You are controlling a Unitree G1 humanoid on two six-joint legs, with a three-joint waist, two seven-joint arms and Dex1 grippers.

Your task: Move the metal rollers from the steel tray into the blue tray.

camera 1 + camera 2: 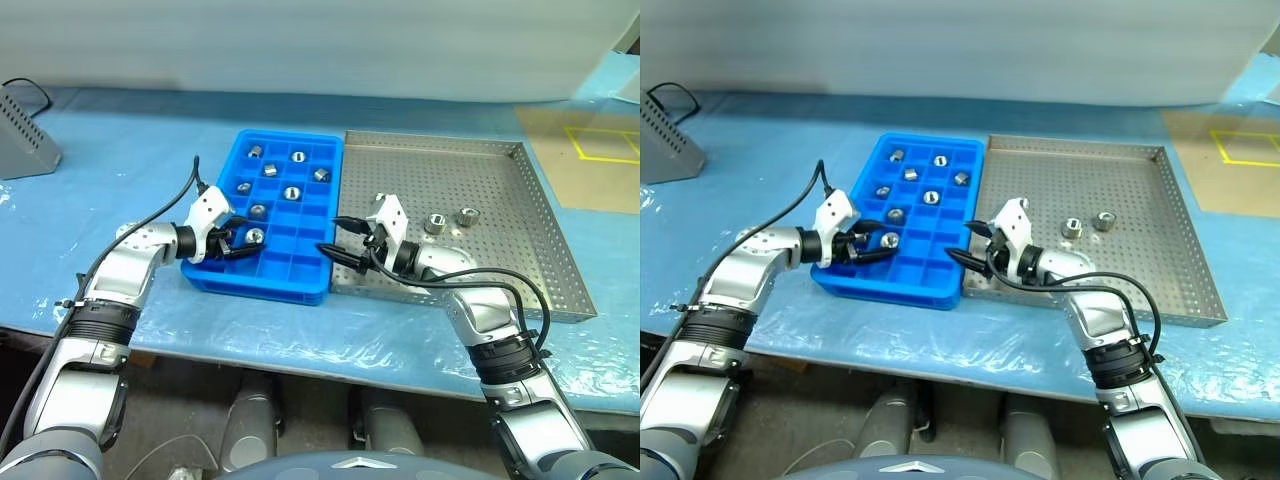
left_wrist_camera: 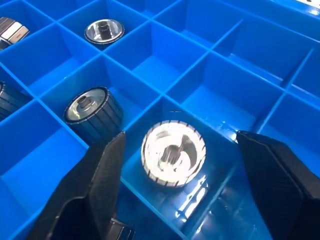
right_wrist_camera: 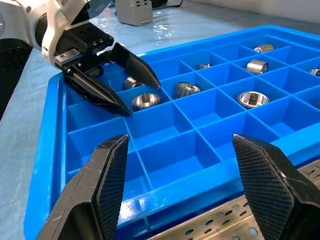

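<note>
A: Any label or writing on the trays?

B: No legible marks. The left gripper point(image 1: 240, 241) stands with fingers spread over the blue tray point(image 1: 305, 286), a metal roller point(image 2: 173, 152) sitting loose between them in its compartment. The right gripper point(image 1: 340, 238) is spread too, holding nothing, at the near seam of the trays.

A: How many metal rollers?

B: Eight in the blue tray, I think; far ones are small. Two point(image 1: 435, 223) remain on the steel tray point(image 1: 560, 290), right of the blue one. They are short, shiny, ribbed cylinders with dark bores.
</note>
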